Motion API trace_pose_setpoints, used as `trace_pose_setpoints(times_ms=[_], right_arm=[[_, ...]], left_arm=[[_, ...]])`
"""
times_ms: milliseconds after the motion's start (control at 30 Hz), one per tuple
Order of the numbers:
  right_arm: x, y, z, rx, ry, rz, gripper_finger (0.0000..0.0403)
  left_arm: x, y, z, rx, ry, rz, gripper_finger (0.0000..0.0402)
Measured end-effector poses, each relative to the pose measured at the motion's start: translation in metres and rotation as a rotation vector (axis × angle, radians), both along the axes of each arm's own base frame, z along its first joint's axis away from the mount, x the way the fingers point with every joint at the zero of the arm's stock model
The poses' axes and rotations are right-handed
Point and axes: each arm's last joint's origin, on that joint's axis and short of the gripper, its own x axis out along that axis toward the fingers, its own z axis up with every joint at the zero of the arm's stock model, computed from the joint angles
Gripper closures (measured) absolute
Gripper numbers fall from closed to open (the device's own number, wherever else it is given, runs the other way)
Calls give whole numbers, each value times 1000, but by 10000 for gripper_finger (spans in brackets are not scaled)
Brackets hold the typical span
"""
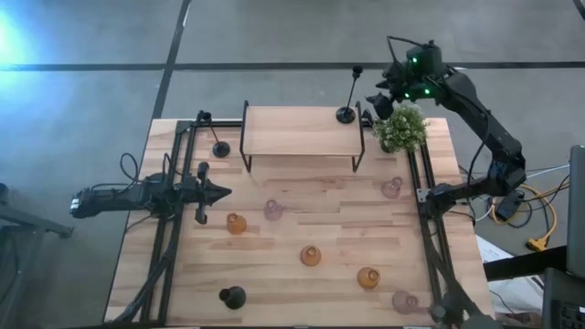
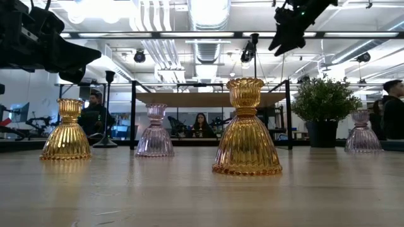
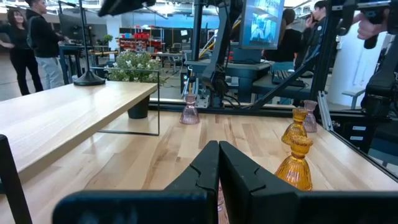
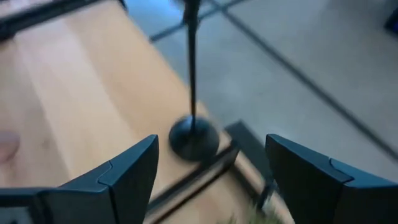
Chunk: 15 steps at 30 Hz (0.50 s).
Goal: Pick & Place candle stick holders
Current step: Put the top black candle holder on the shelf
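Beyond the parted right end effector (image 4: 211,174), its wrist view shows the holder's base (image 4: 193,138).

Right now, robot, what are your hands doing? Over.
Right gripper open, above the shelf's far right corner. Black holder standing there, free. Left gripper shut, waiting mid-left. Plant close beside the right gripper.

Three black holders, two with thin stems on round bases: one (image 1: 346,111) upright on the shelf's right end, one (image 1: 219,147) upright left of the shelf, one (image 1: 232,296) at the front left. Six squat ribbed glass holders stand upright across the table: three amber (image 1: 311,256), three pink (image 1: 273,210).
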Motion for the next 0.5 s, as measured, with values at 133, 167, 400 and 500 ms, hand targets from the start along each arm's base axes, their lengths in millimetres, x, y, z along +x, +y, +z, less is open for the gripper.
trace_pose_setpoints(times_ms=[133, 167, 400, 500], right_arm=[[-15, 23, 3, 80, 45, 8, 138], [-19, 29, 5, 95, 46, 15, 144], [-44, 77, 29, 96, -126, 97, 195], [-55, 99, 40, 67, -213, 131, 220]], left_arm=[[0, 0, 0, 0, 0, 0, 388], [0, 0, 0, 0, 0, 1, 388], [0, 0, 0, 0, 0, 0, 387], [0, 1, 1, 7, -6, 23, 388]])
